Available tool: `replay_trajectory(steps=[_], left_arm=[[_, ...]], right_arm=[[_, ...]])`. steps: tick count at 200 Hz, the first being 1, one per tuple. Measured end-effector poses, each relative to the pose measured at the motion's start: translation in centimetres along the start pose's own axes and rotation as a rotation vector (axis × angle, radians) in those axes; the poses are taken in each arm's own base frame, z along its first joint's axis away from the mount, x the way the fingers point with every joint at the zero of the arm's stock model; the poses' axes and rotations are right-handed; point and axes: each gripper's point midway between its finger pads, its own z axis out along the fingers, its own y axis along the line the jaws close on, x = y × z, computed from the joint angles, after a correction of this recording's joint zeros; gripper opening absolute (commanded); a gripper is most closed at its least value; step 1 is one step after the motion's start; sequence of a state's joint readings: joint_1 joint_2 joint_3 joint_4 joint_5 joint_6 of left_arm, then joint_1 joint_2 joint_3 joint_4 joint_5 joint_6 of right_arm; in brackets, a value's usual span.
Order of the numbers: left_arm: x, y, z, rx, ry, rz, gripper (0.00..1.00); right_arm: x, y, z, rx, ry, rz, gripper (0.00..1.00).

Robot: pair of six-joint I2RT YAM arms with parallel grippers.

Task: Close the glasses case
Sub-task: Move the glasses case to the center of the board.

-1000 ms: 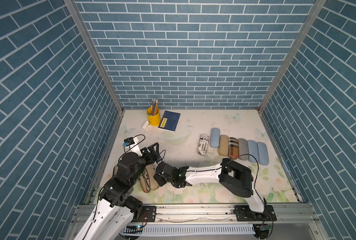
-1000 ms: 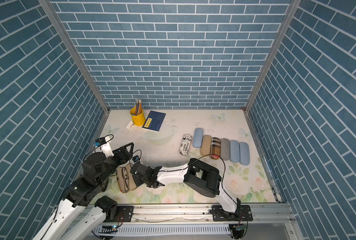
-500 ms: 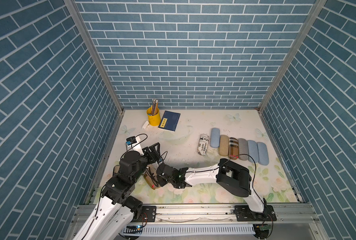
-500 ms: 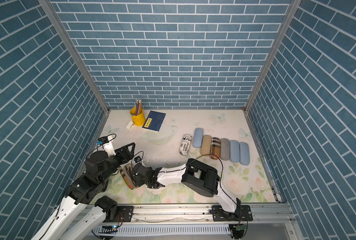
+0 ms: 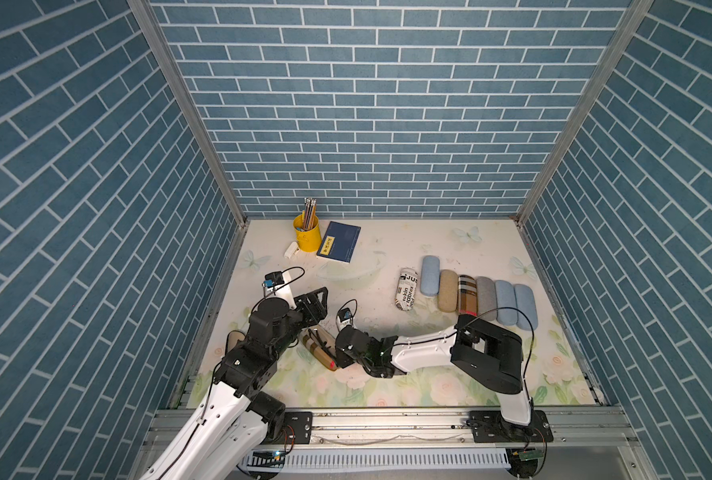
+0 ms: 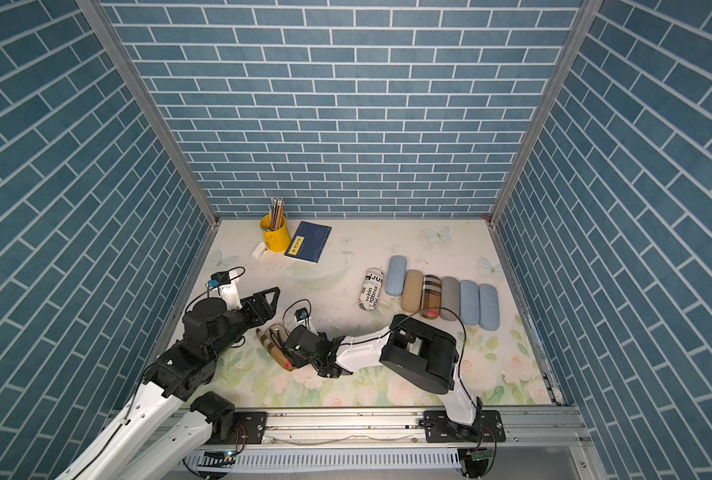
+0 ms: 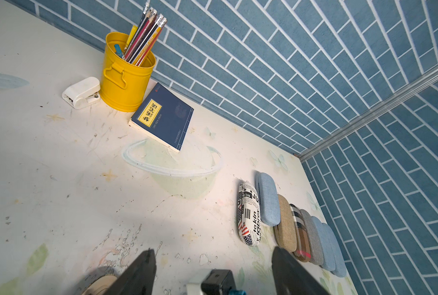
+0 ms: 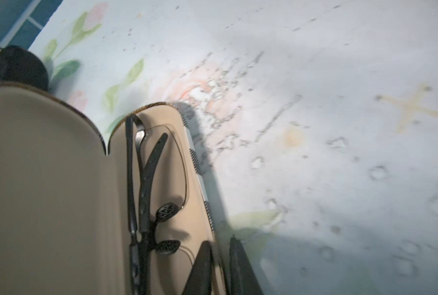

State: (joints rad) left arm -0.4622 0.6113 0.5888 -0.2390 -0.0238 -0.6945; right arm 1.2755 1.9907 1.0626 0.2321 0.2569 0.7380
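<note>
Right wrist view: glasses case (image 8: 105, 178) is open, lid (image 8: 46, 191) swung back on its hinge, glasses (image 8: 141, 178) folded in the tray (image 8: 161, 115). Right gripper (image 8: 220, 241) is pinched onto the tray's long wall, one finger inside the lining and one outside. We read that as a drag to the right, not a closing move.

In both top views the case sits well apart from the yellow cup (image 5: 306, 237), on the robot's side of it. Left gripper (image 5: 319, 305) hovers between the cup and the case, well above the case. Left wrist view shows its jaws spread wide with nothing in them.

Step in hand, as we judge it: case being pulled to the right, lid not yet swung. Next move calls for the left gripper to get behind the lid's outer face, push it over the hinge toward the tray, then press until it seats.

Watch item: the right finger inside the tray sits in the lid's path, so we need to let go or slide out before the lid lands. Glasses look low enough to clear, but we can't confirm that.
</note>
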Motion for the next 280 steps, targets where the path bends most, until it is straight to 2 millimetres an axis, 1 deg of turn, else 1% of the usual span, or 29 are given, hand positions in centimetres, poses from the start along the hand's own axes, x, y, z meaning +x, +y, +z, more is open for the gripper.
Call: replay_trajectory(steps=[22,50,61,86,111,127,133,152,170,193,219,232,258,280], left_arm=[[0.2,-0.3,0.2,0.022,0.002,-0.002,0.76],[1.4,0.3,0.8,0.025,0.027,-0.005,0.75],[2.0,0.6,0.9,0.023,0.041,-0.006,0.75],[2.5,0.9,1.0,0.025,0.049,-0.008,0.75],[3.6,1.7,1.0,0.02,0.063,-0.015,0.75],[4.8,2.4,1.2,0.013,0.085,-0.023,0.74],[5.3,2.7,1.3,0.011,0.094,-0.027,0.74],[6.7,3.7,1.6,-0.004,0.122,-0.04,0.72],[7.6,4.3,1.7,-0.011,0.138,-0.051,0.71],[7.6,4.1,1.7,0.001,0.135,-0.059,0.71],[7.4,3.9,1.7,0.013,0.127,-0.067,0.7],[7.5,3.9,1.8,0.019,0.125,-0.071,0.68],[8.4,3.9,2.0,0.027,0.139,-0.077,0.61],[9.4,3.5,2.1,0.043,0.163,-0.074,0.57]], right_arm=[[-0.5,-2.9,-0.7,0.042,-0.027,0.055,0.14],[-1.6,-6.1,-1.1,0.096,-0.062,0.117,0.14],[-2.2,-7.0,-1.0,0.107,-0.077,0.137,0.14],[-3.3,-8.8,-0.9,0.13,-0.105,0.19,0.14],[-3.6,-10.2,-1.1,0.145,-0.126,0.235,0.14],[-3.4,-10.6,-1.5,0.144,-0.133,0.256,0.13],[-3.3,-10.7,-1.6,0.142,-0.135,0.265,0.11],[-2.6,-11.1,-2.3,0.132,-0.14,0.298,0.1],[-1.9,-11.2,-3.1,0.12,-0.145,0.326,0.1],[-0.9,-10.9,-3.8,0.102,-0.144,0.352,0.09],[0.4,-9.6,-4.5,0.074,-0.125,0.351,0.09],[1.0,-9.1,-4.8,0.061,-0.117,0.353,0.09],[2.3,-8.9,-5.9,0.045,-0.108,0.376,0.08],[3.4,-9.3,-7.0,0.046,-0.105,0.401,0.08]])
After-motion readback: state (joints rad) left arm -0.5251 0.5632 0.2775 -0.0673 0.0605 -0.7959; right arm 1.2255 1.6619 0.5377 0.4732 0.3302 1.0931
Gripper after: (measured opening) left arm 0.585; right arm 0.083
